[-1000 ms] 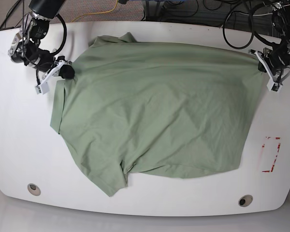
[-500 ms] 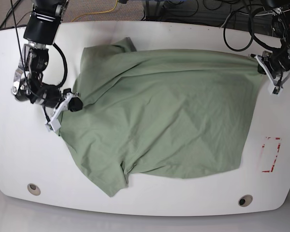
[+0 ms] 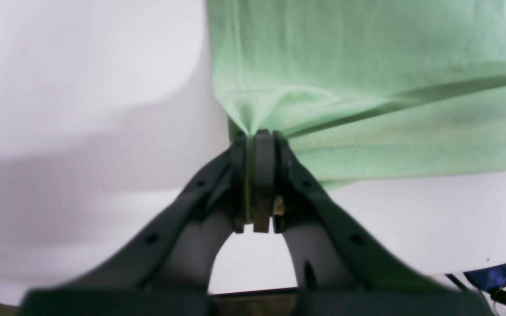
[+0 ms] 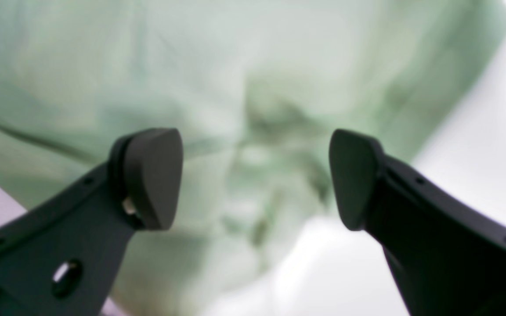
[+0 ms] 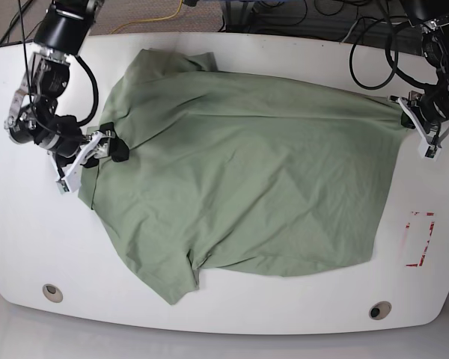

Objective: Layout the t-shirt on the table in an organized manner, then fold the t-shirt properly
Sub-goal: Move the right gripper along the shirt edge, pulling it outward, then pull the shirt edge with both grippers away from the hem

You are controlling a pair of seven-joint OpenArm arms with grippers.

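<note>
T-shirt (image 5: 247, 172): sage-green, spread back-up across the middle of the white surface (image 5: 30, 247); still rumpled, one sleeve folded out toward the near edge.
Long axis: runs roughly side to side on the surface, from the left claw's corner to the bunched end at the right claw.
Left claw (image 3: 253, 140): fingers pressed together, clamped on a corner of the shirt's hem; cloth fans away from the pinch in taut creases.
Right claw (image 4: 255, 175): fingers wide apart, nothing between them; in the wrist view, wrinkled cloth lies blurred directly beyond the gap.
Right claw vs shirt, base view (image 5: 97, 153): at the shirt's opposite edge, touching or just above the fabric; cannot tell which.
Key relation: shirt lies between the two claws; only one end is held.
Judgement: next move probably needs the right claw to close on its edge, so both can tension the cloth flat.
Red tape mark (image 5: 419, 239): just beyond the shirt's hem side, uncovered.
</note>
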